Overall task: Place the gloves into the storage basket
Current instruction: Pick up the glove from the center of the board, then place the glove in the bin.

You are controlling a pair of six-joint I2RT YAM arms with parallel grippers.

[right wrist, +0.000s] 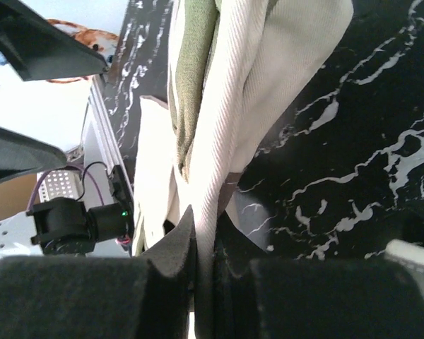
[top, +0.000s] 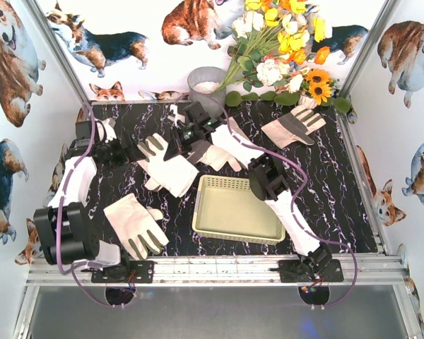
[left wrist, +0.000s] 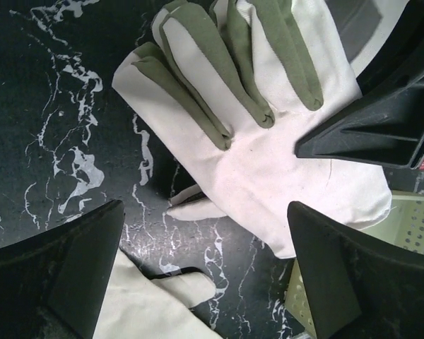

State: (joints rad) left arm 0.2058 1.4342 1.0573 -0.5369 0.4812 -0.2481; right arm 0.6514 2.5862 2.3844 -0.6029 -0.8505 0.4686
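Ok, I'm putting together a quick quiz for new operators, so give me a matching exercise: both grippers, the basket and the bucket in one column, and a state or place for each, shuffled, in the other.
Column one
1. left gripper
2. right gripper
3. storage basket
4. grey bucket

Column two
A. at the back, beside the flowers
B. shut on a bunched glove
C. nothing in it
D. open, by the glove in the other gripper

Pairs: 1-D, 2-B, 3-C, 4-A

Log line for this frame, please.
left gripper open by glove in right gripper | right gripper shut on bunched glove | storage basket empty
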